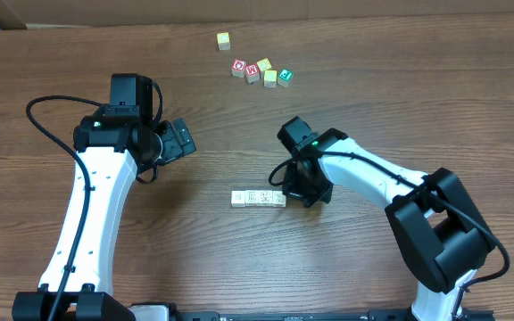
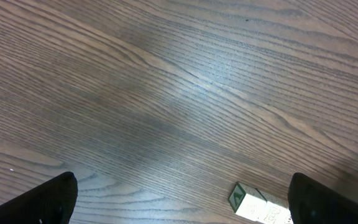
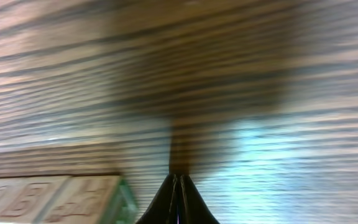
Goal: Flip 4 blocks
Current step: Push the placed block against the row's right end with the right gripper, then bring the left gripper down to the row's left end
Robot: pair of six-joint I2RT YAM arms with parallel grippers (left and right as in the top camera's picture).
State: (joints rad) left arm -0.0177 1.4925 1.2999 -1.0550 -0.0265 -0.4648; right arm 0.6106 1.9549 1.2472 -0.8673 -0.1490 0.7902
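Four pale blocks lie in a tight row near the table's middle front. My right gripper is shut with nothing between its fingers, low over the table just right of the row's right end. In the right wrist view its closed fingertips point at bare wood, with the blocks blurred at lower left, a green-edged face turned toward the fingers. My left gripper is open, up and to the left of the row. Its view shows the row's end block, with a green letter face, just inside the right finger.
A lone yellow cube sits at the back of the table. Close by, to its right, is a cluster of red, green and yellow-faced cubes. The row of four blocks lies between the two arms.
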